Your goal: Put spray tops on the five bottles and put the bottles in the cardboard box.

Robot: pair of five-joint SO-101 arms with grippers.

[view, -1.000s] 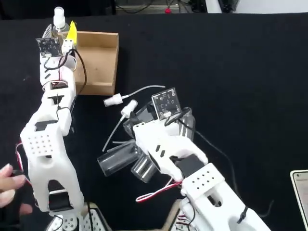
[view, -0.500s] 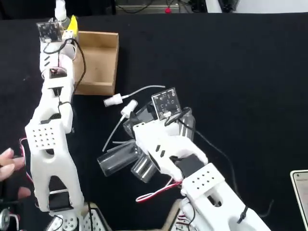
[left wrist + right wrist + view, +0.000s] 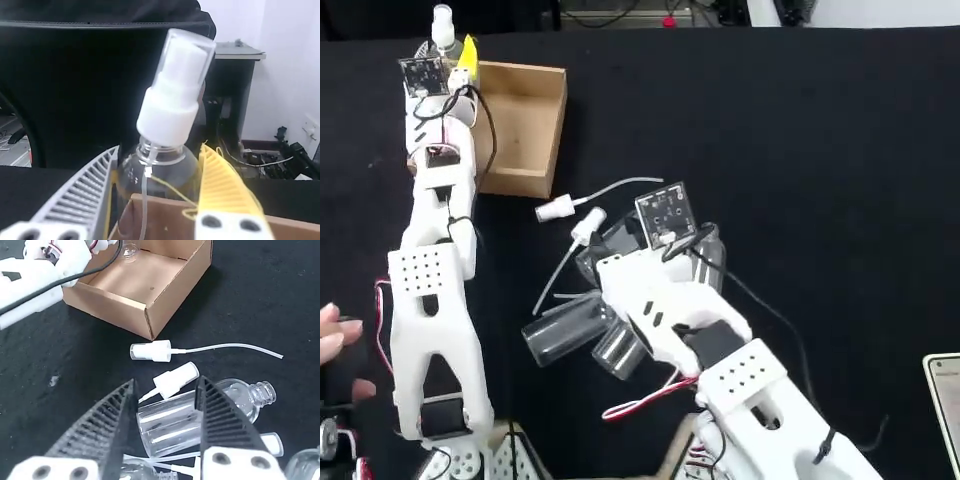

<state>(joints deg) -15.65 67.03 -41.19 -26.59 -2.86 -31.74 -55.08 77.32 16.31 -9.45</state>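
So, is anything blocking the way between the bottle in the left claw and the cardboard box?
Nothing visible does. The left claw holds the capped bottle at a corner of the cardboard box, and the box floor that shows is bare.

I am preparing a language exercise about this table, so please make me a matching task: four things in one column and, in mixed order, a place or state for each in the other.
Things:
1. bottle with spray top
2. cardboard box
3. loose spray top with long tube
4. right gripper

Places or states:
A. lies on the black table near the box
B. open, above a lying clear bottle
C. gripped by the left gripper
D. brown, open at the top

Pairs: 1-C, 2-D, 3-A, 4-B
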